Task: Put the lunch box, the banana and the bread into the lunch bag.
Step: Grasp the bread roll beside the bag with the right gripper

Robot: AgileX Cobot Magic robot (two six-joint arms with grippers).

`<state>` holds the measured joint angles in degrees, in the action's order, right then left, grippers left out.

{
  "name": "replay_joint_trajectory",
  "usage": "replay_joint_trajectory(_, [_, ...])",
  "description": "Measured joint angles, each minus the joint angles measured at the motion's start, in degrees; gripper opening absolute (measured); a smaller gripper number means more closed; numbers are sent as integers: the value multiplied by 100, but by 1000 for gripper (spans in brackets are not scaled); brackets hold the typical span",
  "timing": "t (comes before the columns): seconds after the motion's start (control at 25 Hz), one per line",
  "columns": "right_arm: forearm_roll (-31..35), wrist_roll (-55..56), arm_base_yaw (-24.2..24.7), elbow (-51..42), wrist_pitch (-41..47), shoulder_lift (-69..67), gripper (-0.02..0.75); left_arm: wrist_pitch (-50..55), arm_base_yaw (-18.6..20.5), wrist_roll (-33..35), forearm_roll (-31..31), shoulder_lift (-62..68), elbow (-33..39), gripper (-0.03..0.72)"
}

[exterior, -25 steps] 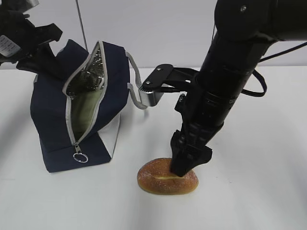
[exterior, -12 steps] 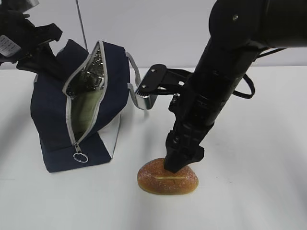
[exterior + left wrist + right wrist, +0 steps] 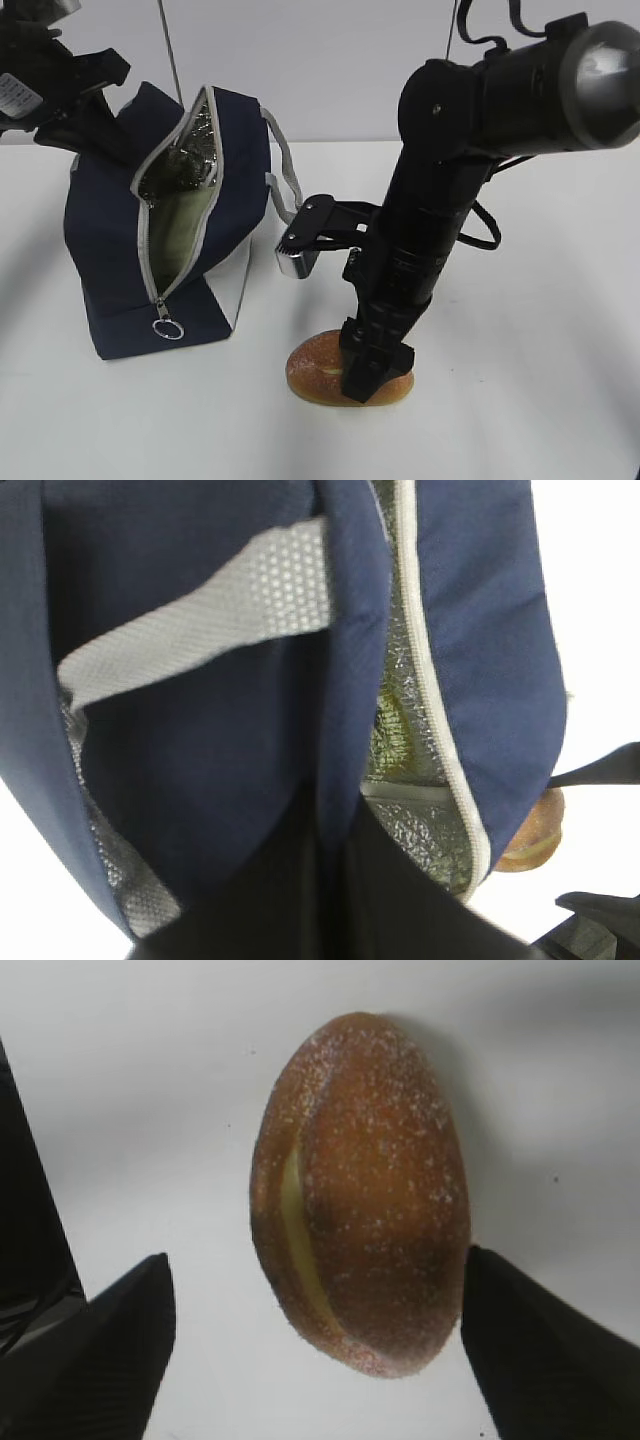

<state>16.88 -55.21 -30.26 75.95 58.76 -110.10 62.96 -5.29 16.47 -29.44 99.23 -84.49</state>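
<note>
The navy lunch bag [image 3: 110,250] stands at the left with its zipper wide open and silver lining showing. My left gripper [image 3: 98,125] is shut on the bag's upper back edge; the left wrist view shows its jaws [image 3: 335,880] pinching the blue fabric [image 3: 200,730]. A sage-green surface [image 3: 182,235] inside looks like the lunch box lid. The banana is out of view. The bread [image 3: 320,365] lies on the table right of the bag. My right gripper [image 3: 367,375] is open and down over the bread [image 3: 365,1190], one finger on each side, the right finger [image 3: 540,1350] close against it.
The white table [image 3: 540,380] spreads to the right and front. The bag's grey strap [image 3: 285,175] hangs toward the right arm, whose silver wrist block [image 3: 300,258] sits near it. A ring pull [image 3: 168,328] dangles at the zipper's low end.
My right arm has come down and a little leftward, bringing its open fingers from above the bread down around it. The bag and left gripper have not moved.
</note>
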Motion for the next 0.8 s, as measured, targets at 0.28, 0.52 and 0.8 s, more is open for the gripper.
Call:
replay_joint_trajectory(0.28, [0,-9,0,0,-173,-319,658,-4,0,0,0,0,0,-3])
replay_joint_trajectory(0.52, [0,63,0,0,-206,-498,617,-4,0,0,-5,0,0,-3])
replay_joint_trajectory(0.8, [14,330,0,0,-220,-502,474,-4,0,0,-11,0,0,-3])
